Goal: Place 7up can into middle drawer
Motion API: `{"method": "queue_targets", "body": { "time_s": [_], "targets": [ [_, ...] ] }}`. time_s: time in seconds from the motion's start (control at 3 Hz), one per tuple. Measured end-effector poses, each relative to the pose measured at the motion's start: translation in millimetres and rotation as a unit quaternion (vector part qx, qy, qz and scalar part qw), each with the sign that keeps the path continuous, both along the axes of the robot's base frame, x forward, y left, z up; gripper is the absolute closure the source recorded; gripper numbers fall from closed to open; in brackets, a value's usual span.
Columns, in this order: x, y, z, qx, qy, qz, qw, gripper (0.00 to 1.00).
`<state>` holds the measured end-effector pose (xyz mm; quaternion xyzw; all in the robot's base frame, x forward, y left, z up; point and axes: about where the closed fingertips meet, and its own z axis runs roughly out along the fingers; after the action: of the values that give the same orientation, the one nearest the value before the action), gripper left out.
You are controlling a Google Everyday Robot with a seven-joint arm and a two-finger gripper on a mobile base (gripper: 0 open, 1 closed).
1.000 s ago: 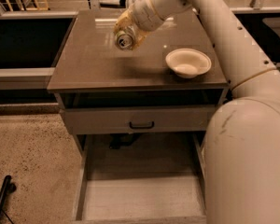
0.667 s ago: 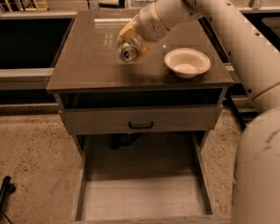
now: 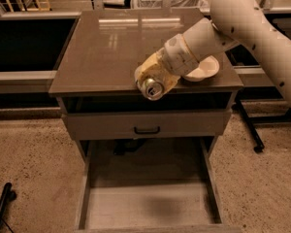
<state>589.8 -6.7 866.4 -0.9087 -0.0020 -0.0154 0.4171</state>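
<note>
The 7up can (image 3: 153, 88) is a small silvery can held on its side, shiny top facing the camera, over the front edge of the brown cabinet top (image 3: 106, 47). My gripper (image 3: 154, 77), with yellowish fingers, is shut on the can. The white arm reaches in from the upper right. The middle drawer (image 3: 150, 205) is pulled out below, a wide grey tray with a pale floor and thin side walls; nothing shows inside it. The can is above and behind the drawer's open floor.
A cream bowl (image 3: 207, 70) sits on the cabinet top at the right, partly hidden by the arm. A shut grey drawer front with a black handle (image 3: 146, 129) is above the open drawer. A black stand leg (image 3: 250, 127) is on the right, a black pole (image 3: 1, 208) at the lower left.
My gripper has carried the can from over the middle of the cabinet top forward to its front edge, and lower in the view.
</note>
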Motion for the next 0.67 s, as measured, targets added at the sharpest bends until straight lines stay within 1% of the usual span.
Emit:
{"method": "queue_targets", "body": {
  "time_s": [0.33, 0.67],
  "targets": [
    [-26, -13, -7, 0.005, 0.005, 0.021, 0.9998, 1.00],
    [-59, -40, -5, 0.028, 0.046, 0.044, 0.9976, 1.00]
  ]
}}
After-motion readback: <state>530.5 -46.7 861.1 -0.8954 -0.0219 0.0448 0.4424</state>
